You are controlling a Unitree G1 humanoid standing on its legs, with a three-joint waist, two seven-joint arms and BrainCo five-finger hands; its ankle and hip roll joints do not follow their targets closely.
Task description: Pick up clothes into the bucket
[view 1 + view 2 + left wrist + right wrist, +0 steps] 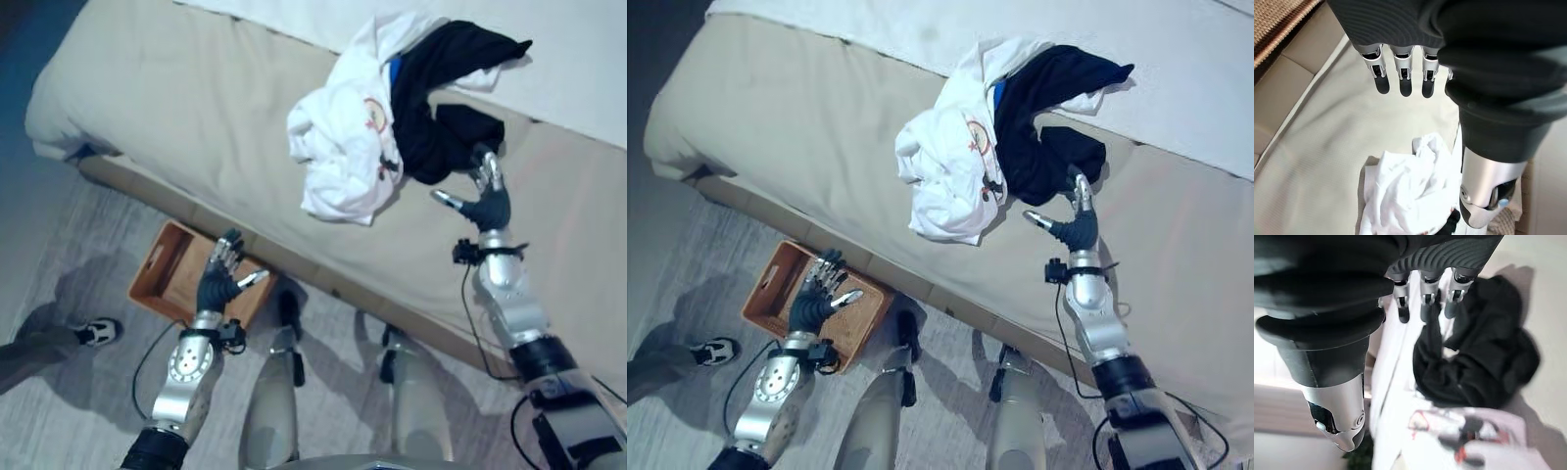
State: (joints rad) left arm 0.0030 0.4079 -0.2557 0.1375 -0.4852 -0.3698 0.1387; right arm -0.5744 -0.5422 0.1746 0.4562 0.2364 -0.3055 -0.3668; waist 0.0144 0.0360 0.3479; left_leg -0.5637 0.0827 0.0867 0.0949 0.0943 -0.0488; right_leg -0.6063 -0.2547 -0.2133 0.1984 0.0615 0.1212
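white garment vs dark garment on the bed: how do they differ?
The white garment is pale with a small red mark; the dark garment is plain black. The white one lies toward the robot's left, the dark one toward its right, nearest the open right hand. Both are crumpled, touching, on the bed.

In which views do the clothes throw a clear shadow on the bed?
Left eye view: the black garment throws a soft shadow on the bed beside it; right wrist view: a grey shadow rims the same garment; left wrist view: the white garment has faint shading in its folds.
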